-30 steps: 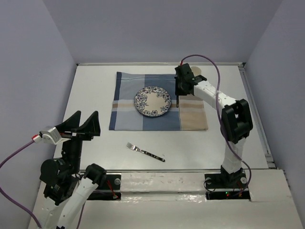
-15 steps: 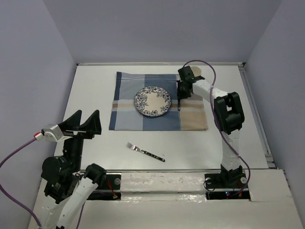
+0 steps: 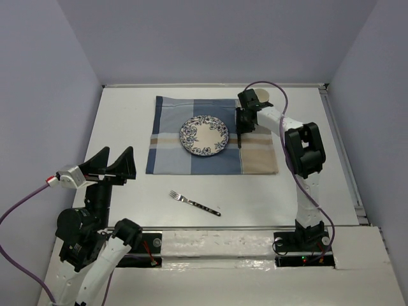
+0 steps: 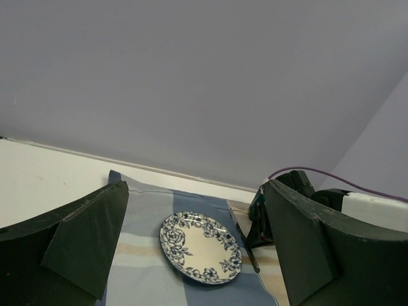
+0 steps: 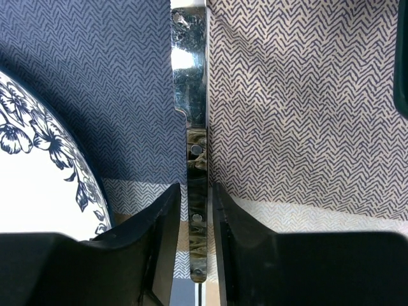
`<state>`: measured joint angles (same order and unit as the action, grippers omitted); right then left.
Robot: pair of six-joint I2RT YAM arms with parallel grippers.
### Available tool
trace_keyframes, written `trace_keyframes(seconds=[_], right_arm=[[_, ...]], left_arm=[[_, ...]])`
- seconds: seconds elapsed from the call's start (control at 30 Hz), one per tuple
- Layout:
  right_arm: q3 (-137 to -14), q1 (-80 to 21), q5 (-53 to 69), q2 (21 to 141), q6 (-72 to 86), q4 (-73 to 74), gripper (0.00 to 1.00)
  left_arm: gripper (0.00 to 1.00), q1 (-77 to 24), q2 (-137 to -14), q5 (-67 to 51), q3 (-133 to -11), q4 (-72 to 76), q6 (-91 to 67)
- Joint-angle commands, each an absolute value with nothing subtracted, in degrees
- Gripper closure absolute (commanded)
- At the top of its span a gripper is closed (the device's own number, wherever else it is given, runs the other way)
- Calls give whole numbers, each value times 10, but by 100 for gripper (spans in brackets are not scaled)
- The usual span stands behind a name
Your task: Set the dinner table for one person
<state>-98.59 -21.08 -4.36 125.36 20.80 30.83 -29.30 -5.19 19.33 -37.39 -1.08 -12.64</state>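
The white dinner table [image 3: 127, 121] carries a blue-and-tan plaid placemat [image 3: 172, 153] with a blue-flowered plate [image 3: 204, 136] on it. A knife [image 3: 240, 137] lies flat on the placemat just right of the plate. My right gripper [image 3: 241, 124] is down over the knife's handle. In the right wrist view the knife [image 5: 190, 64] lies between the fingertips of that gripper [image 5: 197, 191], with a thin gap on each side, next to the plate's rim [image 5: 38, 159]. My left gripper [image 3: 115, 158] is open and empty, raised at the near left. A fork [image 3: 194, 203] lies on the bare table near the front.
Pale lavender walls close in the table on three sides. A pale round object [image 3: 262, 95] shows partly behind the right wrist at the back. The left wrist view shows the plate [image 4: 201, 247] and knife [image 4: 253, 260] far ahead of it.
My right gripper has come down to the knife on the placemat right of the plate and begun to open. The left arm has barely moved.
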Motion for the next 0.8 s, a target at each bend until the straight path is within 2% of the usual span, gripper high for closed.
trace_keyframes(seconds=[0.0, 0.2, 0.37, 0.53, 0.57, 0.6, 0.77], right_arm=[[-998, -210, -46, 1218, 209, 289, 65], [-955, -215, -13, 1137, 210, 272, 63], [-843, -276, 37, 1033, 179, 201, 63], [-688, -420, 61, 939, 133, 142, 61], [-668, -440, 68, 932, 128, 135, 60], [-650, -460, 74, 924, 127, 125, 53], [-581, -588, 67, 921, 104, 120, 52]], left_arm=[[2, -297, -65, 199, -373, 16, -116], [2, -297, -69, 199, -373, 16, -116], [2, -297, -73, 199, -373, 15, -116], [2, -294, -76, 200, -373, 14, -116], [2, -294, -76, 200, -373, 14, -116], [2, -294, -76, 200, -373, 14, -115], [2, -290, -81, 203, -373, 13, -114]])
